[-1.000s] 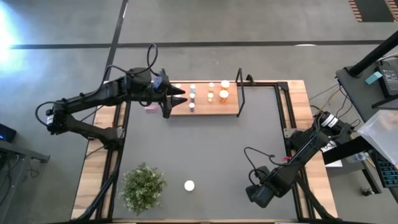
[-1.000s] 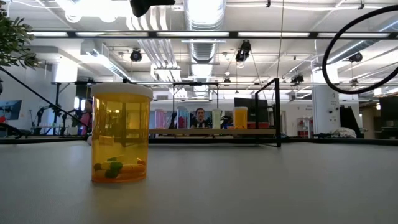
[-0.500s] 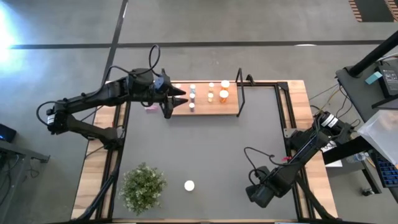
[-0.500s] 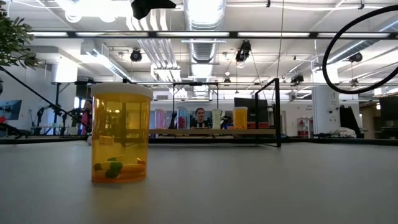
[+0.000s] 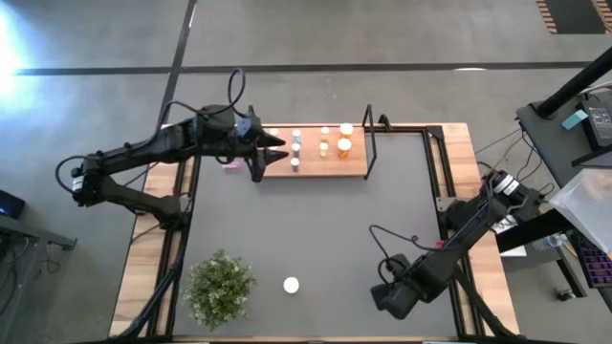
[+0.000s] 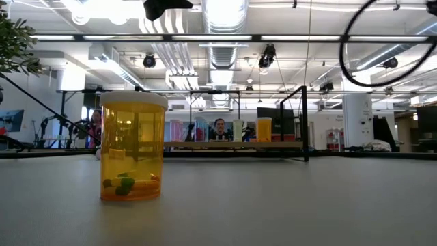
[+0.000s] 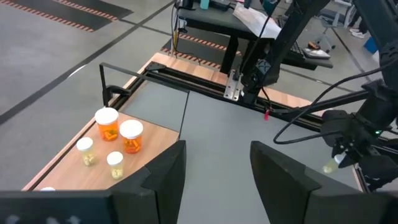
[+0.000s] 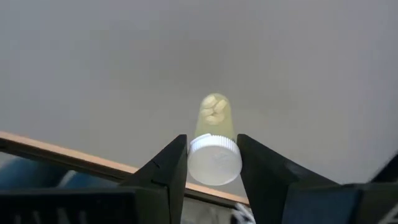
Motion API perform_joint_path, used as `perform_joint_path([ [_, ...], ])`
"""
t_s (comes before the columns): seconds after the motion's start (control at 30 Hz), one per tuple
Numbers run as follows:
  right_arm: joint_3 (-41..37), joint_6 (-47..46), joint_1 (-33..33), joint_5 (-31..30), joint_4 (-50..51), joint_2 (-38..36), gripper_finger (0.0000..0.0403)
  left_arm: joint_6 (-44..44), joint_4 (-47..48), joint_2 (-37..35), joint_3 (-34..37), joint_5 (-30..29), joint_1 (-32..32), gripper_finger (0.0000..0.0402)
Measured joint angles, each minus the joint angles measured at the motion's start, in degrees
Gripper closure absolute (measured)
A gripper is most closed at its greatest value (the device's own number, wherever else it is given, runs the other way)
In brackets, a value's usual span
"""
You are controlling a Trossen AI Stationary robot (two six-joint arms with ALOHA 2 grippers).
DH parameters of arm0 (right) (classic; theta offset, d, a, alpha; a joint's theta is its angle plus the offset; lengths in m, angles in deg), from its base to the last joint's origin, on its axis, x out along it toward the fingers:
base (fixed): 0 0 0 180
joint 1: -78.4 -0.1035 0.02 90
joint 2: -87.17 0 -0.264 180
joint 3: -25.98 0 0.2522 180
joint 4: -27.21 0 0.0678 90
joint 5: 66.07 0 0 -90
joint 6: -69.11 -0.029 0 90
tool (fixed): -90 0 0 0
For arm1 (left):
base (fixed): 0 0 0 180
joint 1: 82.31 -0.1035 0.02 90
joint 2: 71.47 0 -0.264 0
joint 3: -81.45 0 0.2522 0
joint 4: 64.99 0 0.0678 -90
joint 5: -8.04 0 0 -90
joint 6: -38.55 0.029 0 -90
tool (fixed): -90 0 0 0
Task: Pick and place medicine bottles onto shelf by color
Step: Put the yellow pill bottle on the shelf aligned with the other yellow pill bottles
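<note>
Surface (image 5: 316, 220) first: carrying the shelf (image 5: 316, 168) along its far edge and the potted plant (image 5: 221, 287) at the near left corner.

Already standing on the shelf: two larger orange bottles (image 5: 344, 145) toward its right end and a few smaller white-capped bottles (image 5: 295, 143) toward the middle.

Hanging over the shelf's left end with the left gripper (image 7: 217, 152), fingers spread partly apart and holding nothing. Judging this arm to be waiting.

Working at the near right of the surface with the right gripper (image 8: 211, 146). Having narrowed the fingers within the last second, now pinching the white cap of a small pale-yellow bottle (image 8: 214, 124), its body pointing out ahead of the fingers. Also having shifted a little along the near edge toward the middle since half a second ago. Reading this as the grasp just being completed and the carry toward the shelf beginning; not telling for sure whether the bottle is already clear of the surface.

Still waiting near the front, just beside the plant: one large orange bottle (image 6: 132, 147), upright and untouched. Judging the sorting to be well along, with this one and a pink bottle left of the shelf remaining after the pale-yellow bottle.
</note>
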State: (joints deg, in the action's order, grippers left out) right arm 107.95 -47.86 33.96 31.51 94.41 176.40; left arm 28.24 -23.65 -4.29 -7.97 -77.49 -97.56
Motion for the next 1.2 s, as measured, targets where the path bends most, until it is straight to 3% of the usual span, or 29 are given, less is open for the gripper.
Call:
perform_joint_path([
  [0.17,3.0,4.0,5.1,-1.6,4.3,0.1,0.0279,0.0,0.6,-0.4,0.0,0.0,0.0,0.0239],
  [0.73,12.4,36.2,30.8,-12.0,6.4,0.8,0.0278,0.2,9.8,-5.3,0.2,0.0,0.0,0.0239],
  [1.2,16.4,62.1,47.5,-12.4,6.3,0.9,0.0278,1.8,9.1,-6.2,0.2,-0.4,0.0,0.0239],
])
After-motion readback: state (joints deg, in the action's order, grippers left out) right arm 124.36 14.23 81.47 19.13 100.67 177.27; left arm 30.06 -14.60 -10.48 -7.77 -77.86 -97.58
